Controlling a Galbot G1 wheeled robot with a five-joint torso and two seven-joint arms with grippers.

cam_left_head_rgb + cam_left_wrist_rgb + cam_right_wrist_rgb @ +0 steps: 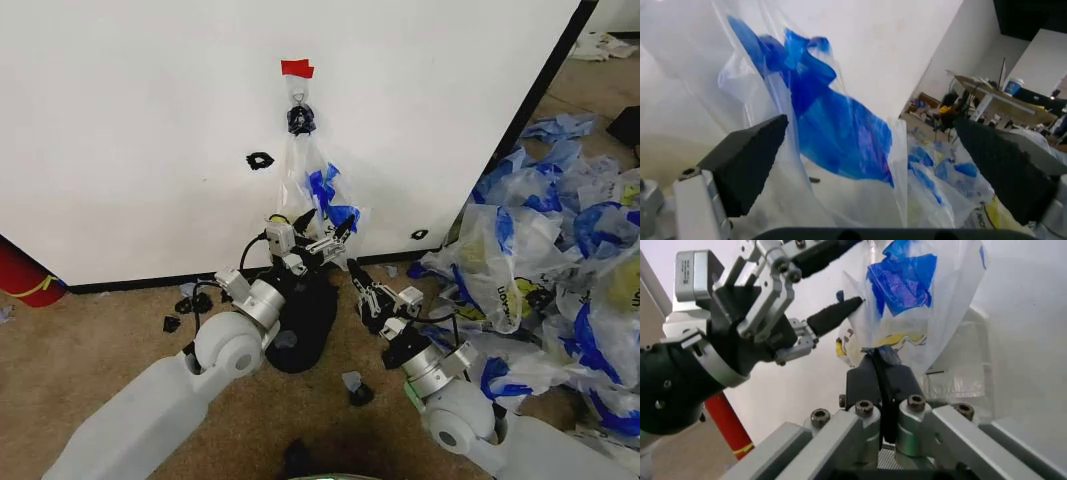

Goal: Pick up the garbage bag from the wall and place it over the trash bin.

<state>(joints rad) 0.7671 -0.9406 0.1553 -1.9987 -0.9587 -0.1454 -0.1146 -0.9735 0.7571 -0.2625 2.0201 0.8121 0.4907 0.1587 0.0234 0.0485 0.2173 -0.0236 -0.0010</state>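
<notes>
The garbage bag (318,185) hangs from a metal hook (298,95) under a red tape strip on the white wall (140,120), its blue parts well below the hook. My left gripper (325,235) is open around the bag's lower part. In the left wrist view its dark fingers (747,165) stand wide apart with the bag's blue patch (833,125) between them. Just below the bag, the black trash bin (305,325) stands on the carpet, partly covered by my left arm. My right gripper (355,275) is shut and sits low, beside the bin; its fingertips (880,375) point at the bag (927,320).
A big heap of similar blue-and-white bags (560,250) covers the floor on the right. Small black scraps (172,322) lie on the carpet and two stick to the wall. A red object (25,275) leans at the wall's lower left.
</notes>
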